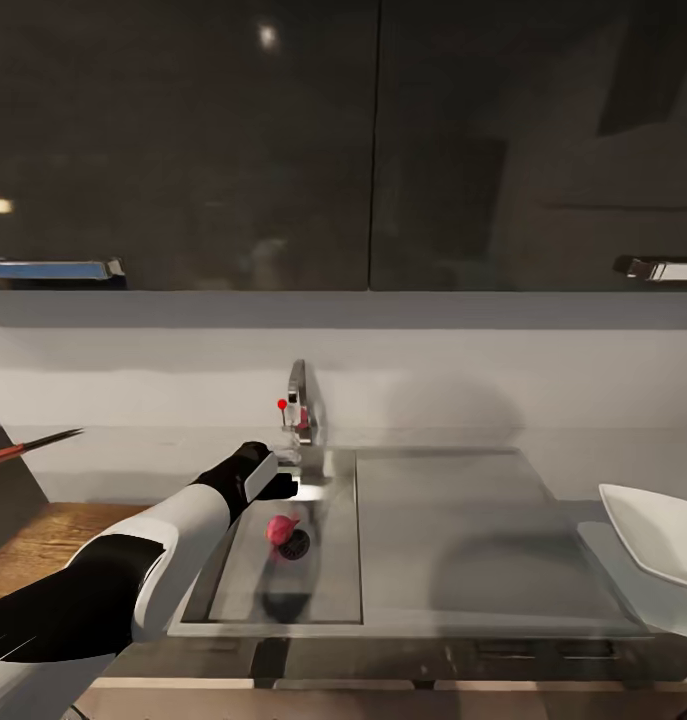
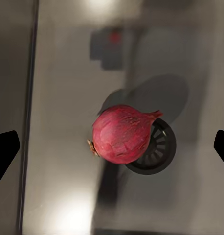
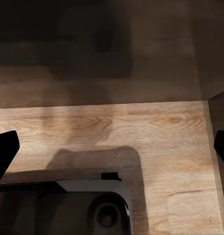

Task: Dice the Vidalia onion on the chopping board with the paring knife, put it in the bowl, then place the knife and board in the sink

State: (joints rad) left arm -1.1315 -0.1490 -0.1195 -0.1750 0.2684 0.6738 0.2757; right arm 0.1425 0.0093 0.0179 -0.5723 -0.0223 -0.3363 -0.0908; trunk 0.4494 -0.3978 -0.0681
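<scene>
The robot's left arm [image 1: 133, 580] reaches forward from the near edge of the head view, its white and black shell crossing the near rim of the sink [image 1: 283, 625]. The left gripper [image 1: 275, 485] hangs over the basin, apart from everything in it. In the left wrist view its 2 dark fingertips [image 2: 5, 152] stand spread wide at opposite edges, and the onion and the drain lie between them on the basin floor.

The Vidalia onion [image 2: 123, 133] sits centred between those spread jaws, below them on the grey steel, touching neither finger. It lies on its side, its root end toward one finger and its pointed tip toward the other, overlapping the rim of the round drain [image 2: 158, 149]. In the head view the onion [image 1: 281, 528] lies just below and ahead of the gripper, against the drain.

Beyond the gripper stands the chrome tap [image 1: 300, 400] with its red knob. Off to the gripper's right runs the flat drainboard [image 1: 463, 540], and past that the white bowl [image 1: 658, 535] rests on the countertop [image 1: 608, 590]. To the gripper's left, the chopping board [image 1: 43, 535] lies on the counter, and the paring knife [image 1: 28, 447] shows above it at the frame's edge.

The right wrist view looks at wooden flooring [image 3: 141, 132] and a dark part of the robot; the right gripper's fingertips [image 3: 4, 152] also stand spread, empty.

Dark glossy wall cabinets [image 1: 183, 140] span the far wall.
</scene>
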